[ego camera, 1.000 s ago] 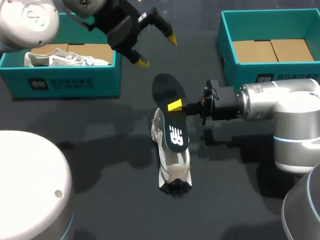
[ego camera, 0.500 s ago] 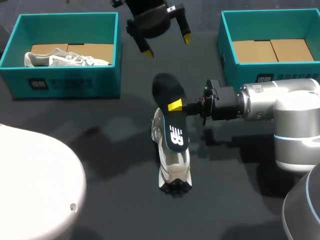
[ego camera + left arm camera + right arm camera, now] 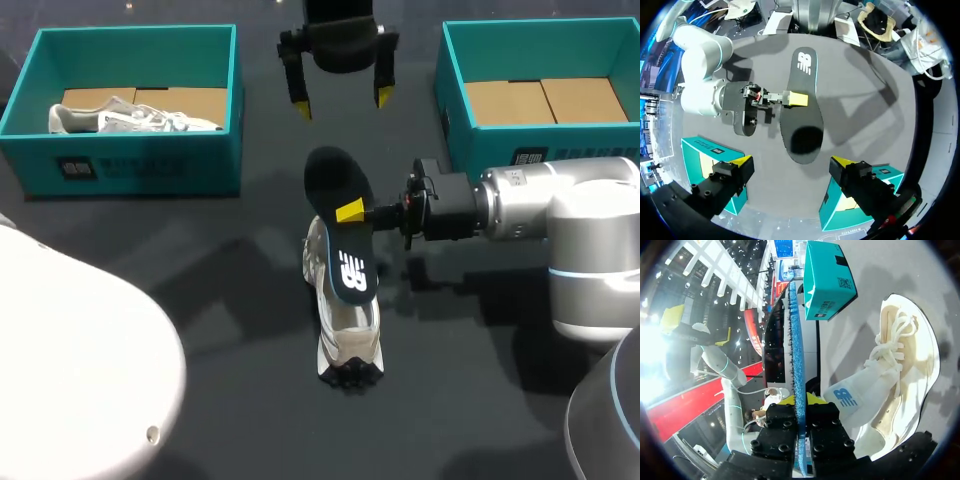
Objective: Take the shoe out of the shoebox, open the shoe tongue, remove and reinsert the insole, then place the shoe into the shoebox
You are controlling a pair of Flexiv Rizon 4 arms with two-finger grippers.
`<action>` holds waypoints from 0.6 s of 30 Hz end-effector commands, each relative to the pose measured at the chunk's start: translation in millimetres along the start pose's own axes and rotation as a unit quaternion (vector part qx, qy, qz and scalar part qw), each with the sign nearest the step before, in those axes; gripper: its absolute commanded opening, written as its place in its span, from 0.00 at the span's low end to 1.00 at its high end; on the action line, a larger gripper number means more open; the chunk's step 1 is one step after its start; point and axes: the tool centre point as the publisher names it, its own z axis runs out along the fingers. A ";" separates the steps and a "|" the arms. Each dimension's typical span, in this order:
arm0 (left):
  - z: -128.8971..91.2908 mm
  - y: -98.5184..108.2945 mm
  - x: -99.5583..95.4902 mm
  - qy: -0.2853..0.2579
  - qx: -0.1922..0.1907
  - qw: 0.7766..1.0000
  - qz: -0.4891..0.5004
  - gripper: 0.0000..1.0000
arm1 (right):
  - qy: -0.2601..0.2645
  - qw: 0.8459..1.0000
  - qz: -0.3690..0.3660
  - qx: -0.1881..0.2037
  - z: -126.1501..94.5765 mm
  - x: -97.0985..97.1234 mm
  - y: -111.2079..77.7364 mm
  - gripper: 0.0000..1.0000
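A dark insole (image 3: 338, 215) is held roughly flat above the white shoe (image 3: 347, 335) in the middle of the table, with my right gripper (image 3: 350, 211) shut on its side. In the right wrist view the insole (image 3: 796, 360) runs edge-on between the shut fingers, with the shoe (image 3: 900, 385) and its loose tongue beside it. My left gripper (image 3: 341, 102) hangs open beyond the insole's far end, nothing between its fingers. The left wrist view looks down on the insole (image 3: 802, 110) ahead of its own open gripper (image 3: 792, 162), with the right gripper (image 3: 795, 98) clamping the insole's edge.
A teal shoebox (image 3: 135, 165) at the back left holds another white shoe (image 3: 130, 118). A second teal shoebox (image 3: 455, 110) with a cardboard floor stands at the back right. A bulky white link of my left arm (image 3: 80, 370) fills the near left.
My left gripper has swung right along the table's far side and now hangs square beyond the insole. The right arm, insole and shoe have not moved.
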 end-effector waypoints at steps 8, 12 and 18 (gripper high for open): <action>1.0 -9.6 -5.4 0.040 0.015 0.999 0.026 1.00 | -0.001 1.000 0.000 -0.001 1.3 -0.5 -0.8 0.00; 3.6 -15.2 -4.1 0.043 0.015 0.998 0.036 1.00 | -0.001 1.000 0.000 -0.001 1.3 -0.5 -0.8 0.00; 9.1 -19.6 10.3 0.001 0.007 0.999 0.046 1.00 | -0.001 1.000 0.000 -0.001 1.3 -0.5 -0.8 0.00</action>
